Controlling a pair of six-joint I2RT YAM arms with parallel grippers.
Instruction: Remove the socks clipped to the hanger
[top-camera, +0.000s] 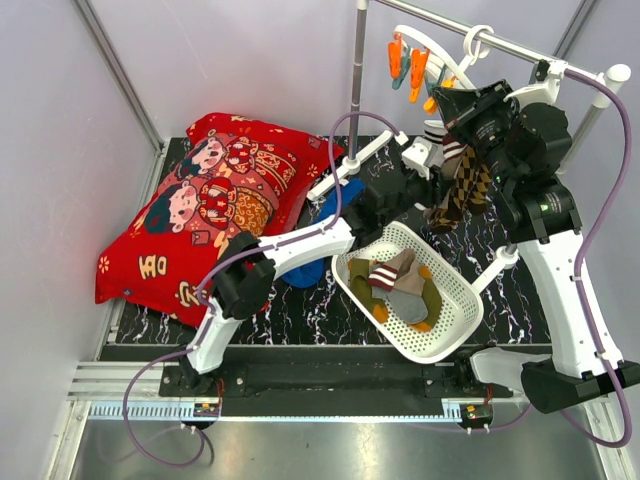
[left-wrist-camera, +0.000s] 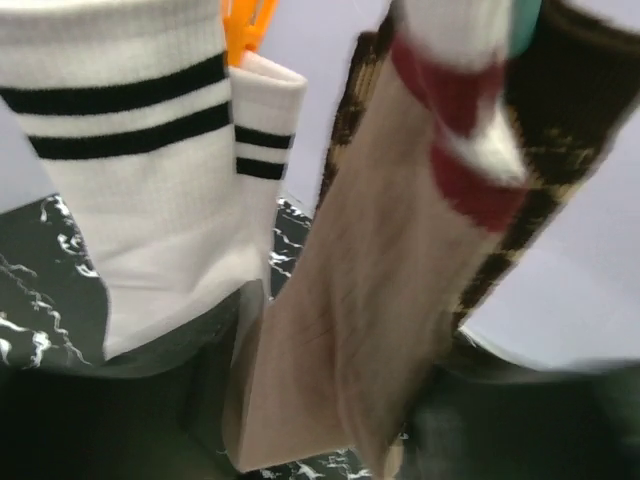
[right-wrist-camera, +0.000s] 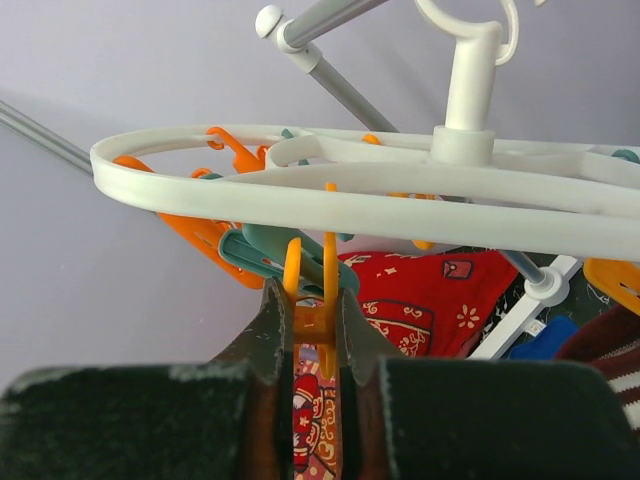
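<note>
Currently we have the right gripper (right-wrist-camera: 315, 345) clamped on an orange peg (right-wrist-camera: 312, 285) of the hanger (right-wrist-camera: 300, 190). The brown checked sock (top-camera: 457, 195) hangs below, inside the left gripper (left-wrist-camera: 320, 425), which is partly open, though whether it is closing we cannot tell. Risk: a weak left hold lets the freed sock miss the basket (top-camera: 460, 312).

Top view: bright, even, diffuse light with soft shadows and a glaring light strip (top-camera: 300, 410) along the bottom. Left wrist view: the socks (left-wrist-camera: 380, 300) fill the frame, smeared and soft, and the lower edge is dark. Right wrist view: the hanger (right-wrist-camera: 300, 190) and orange peg (right-wrist-camera: 312, 322) are sharp, the right fingers (right-wrist-camera: 268, 340) dark and blurred.
</note>
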